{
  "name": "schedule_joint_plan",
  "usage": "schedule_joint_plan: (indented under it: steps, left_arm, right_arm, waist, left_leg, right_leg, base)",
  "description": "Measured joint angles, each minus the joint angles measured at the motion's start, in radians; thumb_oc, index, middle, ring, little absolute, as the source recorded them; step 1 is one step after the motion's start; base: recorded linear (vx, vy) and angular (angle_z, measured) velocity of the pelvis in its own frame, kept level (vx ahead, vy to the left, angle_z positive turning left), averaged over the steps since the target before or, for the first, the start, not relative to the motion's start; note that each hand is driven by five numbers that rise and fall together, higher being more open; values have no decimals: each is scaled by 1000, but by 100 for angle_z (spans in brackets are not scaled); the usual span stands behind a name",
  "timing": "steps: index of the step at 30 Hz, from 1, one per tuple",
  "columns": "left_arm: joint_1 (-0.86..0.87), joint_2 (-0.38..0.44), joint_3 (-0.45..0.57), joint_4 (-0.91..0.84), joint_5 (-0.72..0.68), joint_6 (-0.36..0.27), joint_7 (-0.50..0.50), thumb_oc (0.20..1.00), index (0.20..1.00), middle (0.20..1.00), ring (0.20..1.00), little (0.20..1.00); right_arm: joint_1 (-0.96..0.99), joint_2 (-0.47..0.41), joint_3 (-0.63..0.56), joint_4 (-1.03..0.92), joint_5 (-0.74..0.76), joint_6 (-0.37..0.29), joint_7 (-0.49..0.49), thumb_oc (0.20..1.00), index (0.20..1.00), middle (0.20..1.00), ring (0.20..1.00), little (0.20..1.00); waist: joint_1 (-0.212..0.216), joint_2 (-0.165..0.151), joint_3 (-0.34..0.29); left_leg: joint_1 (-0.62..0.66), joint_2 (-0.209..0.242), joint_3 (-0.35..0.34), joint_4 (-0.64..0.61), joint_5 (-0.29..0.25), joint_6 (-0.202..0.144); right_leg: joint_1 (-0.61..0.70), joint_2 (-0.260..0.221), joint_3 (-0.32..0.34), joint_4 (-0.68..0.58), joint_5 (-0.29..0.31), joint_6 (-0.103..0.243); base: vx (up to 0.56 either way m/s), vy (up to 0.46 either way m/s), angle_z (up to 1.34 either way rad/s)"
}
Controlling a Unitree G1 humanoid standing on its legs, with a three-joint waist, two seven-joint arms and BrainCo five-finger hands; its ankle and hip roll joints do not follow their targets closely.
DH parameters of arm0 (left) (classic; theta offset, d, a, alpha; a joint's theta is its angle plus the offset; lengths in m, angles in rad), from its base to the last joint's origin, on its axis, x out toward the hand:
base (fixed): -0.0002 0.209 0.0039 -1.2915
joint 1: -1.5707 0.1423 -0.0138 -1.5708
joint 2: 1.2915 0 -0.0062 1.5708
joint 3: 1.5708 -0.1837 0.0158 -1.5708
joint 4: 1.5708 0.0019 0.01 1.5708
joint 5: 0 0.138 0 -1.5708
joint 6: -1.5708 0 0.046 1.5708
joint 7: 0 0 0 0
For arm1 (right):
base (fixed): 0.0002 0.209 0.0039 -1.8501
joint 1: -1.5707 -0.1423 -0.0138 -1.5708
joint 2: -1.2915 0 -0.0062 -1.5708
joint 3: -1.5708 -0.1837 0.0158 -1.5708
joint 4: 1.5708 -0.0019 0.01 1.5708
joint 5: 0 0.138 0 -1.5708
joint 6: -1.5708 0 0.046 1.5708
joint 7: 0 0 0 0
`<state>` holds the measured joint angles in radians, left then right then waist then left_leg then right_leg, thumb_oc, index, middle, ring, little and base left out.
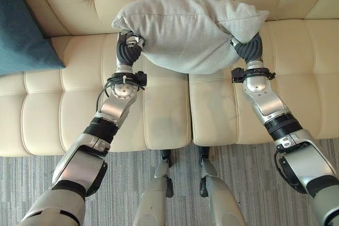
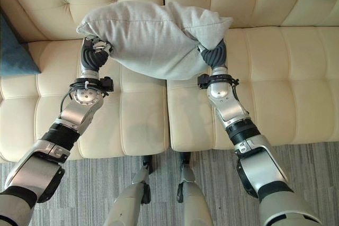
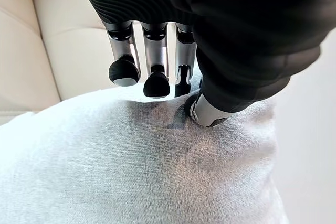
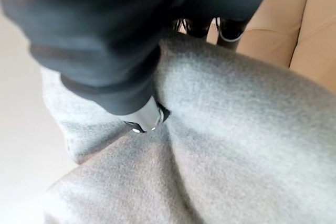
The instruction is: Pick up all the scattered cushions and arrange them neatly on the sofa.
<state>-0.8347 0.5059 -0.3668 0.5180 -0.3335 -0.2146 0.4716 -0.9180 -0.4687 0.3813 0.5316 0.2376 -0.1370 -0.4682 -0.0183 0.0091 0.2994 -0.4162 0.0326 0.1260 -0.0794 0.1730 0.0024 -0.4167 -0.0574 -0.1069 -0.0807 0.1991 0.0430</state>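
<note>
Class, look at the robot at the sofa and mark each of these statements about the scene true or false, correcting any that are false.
1. Both hands hold one light grey cushion between them. True: the left hand grips one end, the right hand the other.
2. The grey cushion lies flat on the floor. False: it is held up over the cream sofa.
3. A dark teal cushion rests on the sofa on the robot's left side. True.
4. The left hand's thumb presses into the grey fabric. True, as the left wrist view shows.
5. The sofa is black leather. False: it is cream and tufted.
6. The floor is bare wood. False: it is grey striped carpet.
</note>
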Motion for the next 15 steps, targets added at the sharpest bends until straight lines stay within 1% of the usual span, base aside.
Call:
schedule_joint_plan:
  steps: [2,6,10,11,13,15]
  left_arm:
    - [-13,15,-7,10,6,10,1,1000,1000,1000,1000,1000]
    - [-205,54,-97,230,8,24,-2,1000,1000,1000,1000,1000]
    - [-285,103,-109,277,4,26,-14,1000,1000,1000,1000,1000]
    - [-311,115,-125,324,-4,20,-35,1000,1000,1000,1000,1000]
    - [-363,129,-143,399,-43,25,-59,1000,1000,1000,1000,1000]
    - [-386,150,-143,424,-80,29,-80,1000,1000,1000,1000,1000]
  right_arm:
    - [-16,-2,8,8,0,10,2,1000,1000,1000,1000,1000]
    - [-184,-36,116,180,28,17,18,1000,1000,1000,1000,1000]
    - [-276,-53,126,235,77,13,24,1000,1000,1000,1000,1000]
    - [-304,-63,141,277,105,11,29,1000,1000,1000,1000,1000]
    - [-342,-92,156,317,142,14,35,1000,1000,1000,1000,1000]
    - [-365,-117,157,337,177,13,35,1000,1000,1000,1000,1000]
  waist:
    - [0,0,0]
    - [-2,0,0]
    - [-2,0,0]
    - [0,1,-1]
    - [0,1,-1]
    - [2,1,-1]
  left_leg:
    - [6,1,2,0,1,-2]
    - [4,1,-1,0,9,-10]
    - [-15,5,-2,0,15,-18]
    - [-26,7,-5,0,18,-21]
    - [-50,9,-8,0,23,-20]
    - [-70,10,-9,0,26,-20]
  right_leg:
    - [4,1,0,0,1,-1]
    - [4,1,-3,0,5,-5]
    - [-15,4,-3,0,6,-5]
    - [-25,6,-6,0,10,-8]
    - [-47,8,-9,0,15,-12]
    - [-67,9,-10,0,19,-17]
  base:
    - [-36,-36,-2]
    - [-13,-11,0]
    - [0,0,0]
    - [9,-8,3]
    - [9,-2,4]
    - [0,0,0]
